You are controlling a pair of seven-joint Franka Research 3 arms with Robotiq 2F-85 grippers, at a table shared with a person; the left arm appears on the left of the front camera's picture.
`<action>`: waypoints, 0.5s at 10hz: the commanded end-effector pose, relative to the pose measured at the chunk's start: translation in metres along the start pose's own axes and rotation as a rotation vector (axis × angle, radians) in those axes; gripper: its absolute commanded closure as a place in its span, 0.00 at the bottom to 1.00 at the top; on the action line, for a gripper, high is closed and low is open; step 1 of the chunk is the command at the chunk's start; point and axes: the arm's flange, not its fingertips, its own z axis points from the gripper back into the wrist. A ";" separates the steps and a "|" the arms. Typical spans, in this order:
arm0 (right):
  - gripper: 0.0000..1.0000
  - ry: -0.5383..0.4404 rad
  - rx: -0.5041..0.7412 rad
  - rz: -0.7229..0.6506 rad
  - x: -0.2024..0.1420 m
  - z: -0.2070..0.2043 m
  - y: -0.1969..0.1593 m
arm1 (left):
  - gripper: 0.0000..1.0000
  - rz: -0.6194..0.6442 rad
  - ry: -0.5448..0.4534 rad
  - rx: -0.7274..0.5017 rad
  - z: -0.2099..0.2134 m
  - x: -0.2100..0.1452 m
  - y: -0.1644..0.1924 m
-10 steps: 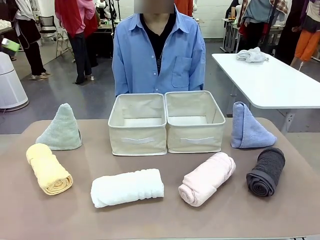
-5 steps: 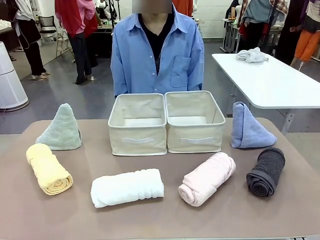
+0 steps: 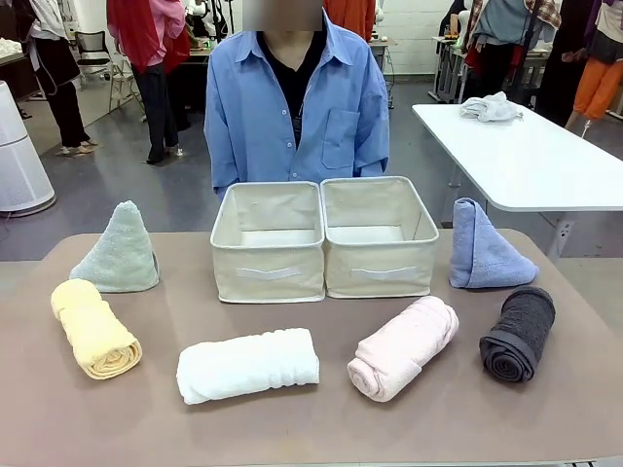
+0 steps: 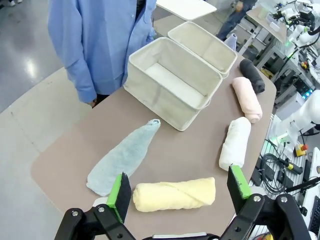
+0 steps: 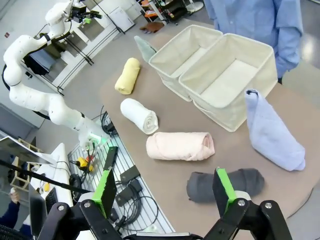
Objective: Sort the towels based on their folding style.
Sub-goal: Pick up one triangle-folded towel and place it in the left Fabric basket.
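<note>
My left fingers and right fingers hang spread, empty, over the worktop; rolled towels line its near edge, cone towels flank two bins by its far edge.

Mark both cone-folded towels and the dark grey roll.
grey-green cone towel (image 3: 119, 255): front view, middle of its face.
light blue cone towel (image 3: 479, 253): front view, middle of its body.
dark grey rolled towel (image 3: 519, 333): front view, middle of the roll.
</note>
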 end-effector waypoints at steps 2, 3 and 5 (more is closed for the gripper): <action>0.00 -0.019 0.021 0.016 0.000 -0.001 -0.002 | 0.00 -0.017 0.046 -0.017 0.000 -0.001 0.005; 0.00 -0.019 0.024 0.025 0.001 -0.001 0.000 | 0.00 -0.044 0.058 -0.026 0.001 0.000 0.002; 0.00 0.002 0.003 0.000 0.000 -0.001 0.000 | 0.00 0.000 0.019 -0.019 -0.004 -0.003 0.003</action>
